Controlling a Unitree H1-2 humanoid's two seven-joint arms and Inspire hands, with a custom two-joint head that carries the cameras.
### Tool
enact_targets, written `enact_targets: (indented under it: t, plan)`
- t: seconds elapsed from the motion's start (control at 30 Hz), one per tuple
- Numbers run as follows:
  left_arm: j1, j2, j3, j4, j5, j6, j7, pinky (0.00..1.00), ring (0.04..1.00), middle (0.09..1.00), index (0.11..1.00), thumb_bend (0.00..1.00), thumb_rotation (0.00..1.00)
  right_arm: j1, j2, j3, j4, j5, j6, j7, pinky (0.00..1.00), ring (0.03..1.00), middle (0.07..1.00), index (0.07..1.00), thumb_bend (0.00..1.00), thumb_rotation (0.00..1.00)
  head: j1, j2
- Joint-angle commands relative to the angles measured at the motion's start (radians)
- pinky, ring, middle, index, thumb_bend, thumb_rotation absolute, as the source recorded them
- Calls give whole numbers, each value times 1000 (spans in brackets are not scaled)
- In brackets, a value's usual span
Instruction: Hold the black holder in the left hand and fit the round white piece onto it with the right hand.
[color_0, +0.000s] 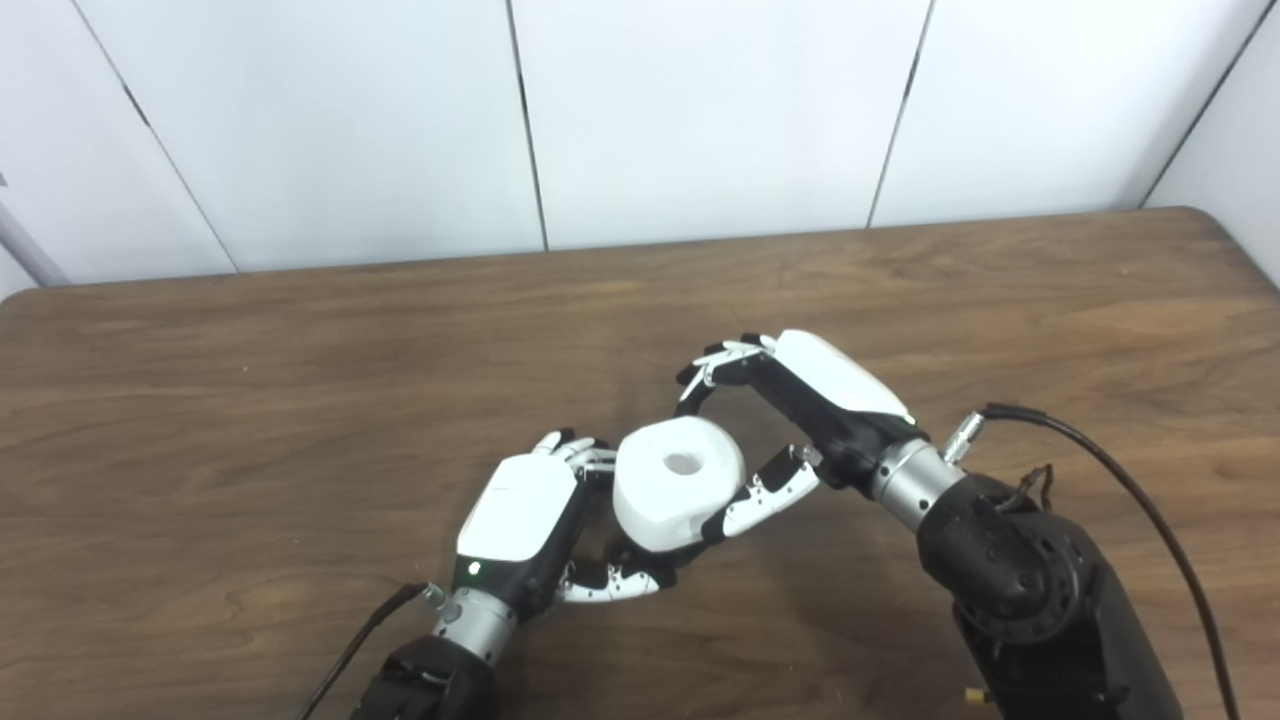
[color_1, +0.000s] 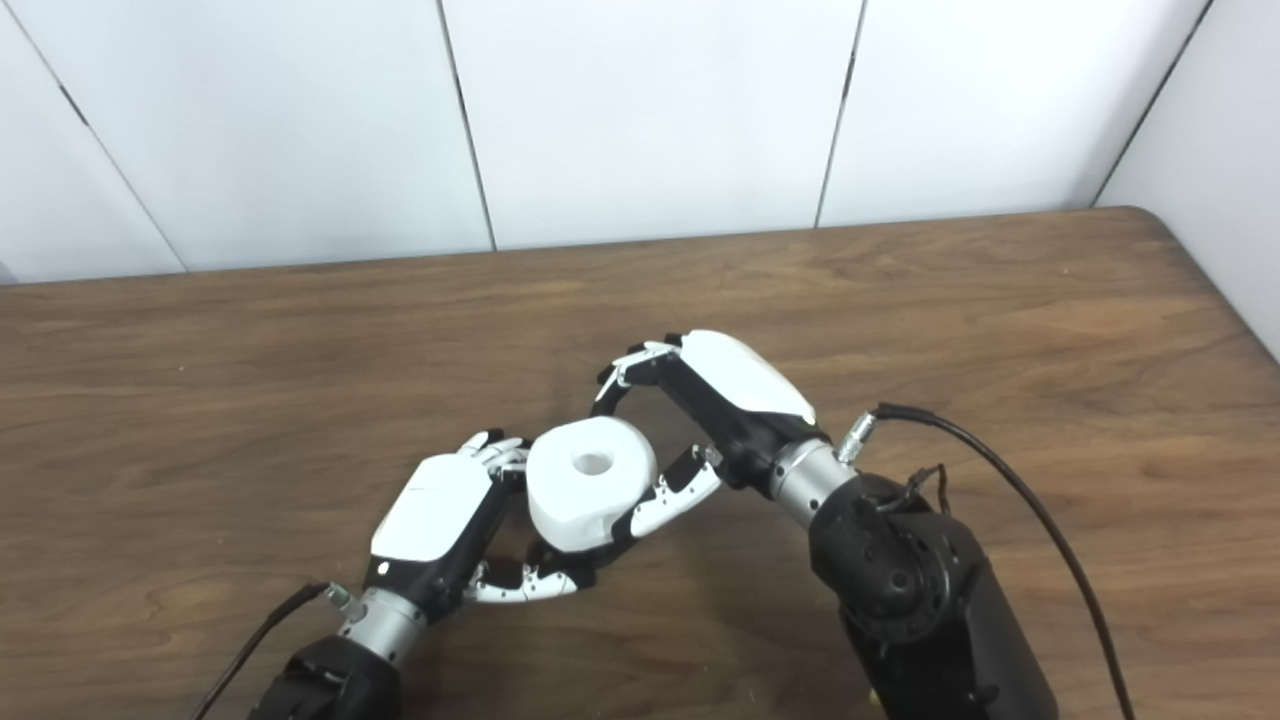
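Your left hand (color_0: 520, 515) clasped beneath the round white piece (color_0: 678, 482), your right hand (color_0: 800, 405) spread at its 2 o'clock, thumb touching, holder hidden.

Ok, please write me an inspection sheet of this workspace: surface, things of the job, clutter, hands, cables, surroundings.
Surface: brown wooden table, bare around the hands.
Job's things: round white piece with a centre hole, between both hands; black holder mostly hidden beneath it, cannot confirm seating.
Clutter: nothing seen.
Hands: left hand curled beneath the piece, apparently on the holder; right hand with its thumb against the piece's side and its fingers apart above it.
Cables: black cable at the right wrist; another at the left wrist.
Surroundings: white wall panels behind.
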Motion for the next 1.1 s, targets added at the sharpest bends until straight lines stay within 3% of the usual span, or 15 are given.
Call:
enact_targets:
  t: [0.0,1.07]
  plan:
    - [1,0,-22,26,16,-1,-27,948,863,767,485,521,50,-23,-8,-4,-14,1,-34,-29,1000,912,799,482,523,133,1,1]
    - [4,-1,-24,9,21,10,-42,950,864,771,486,522,50,17,7,21,13,-20,-63,-67,1000,914,792,482,524,133,1,7]
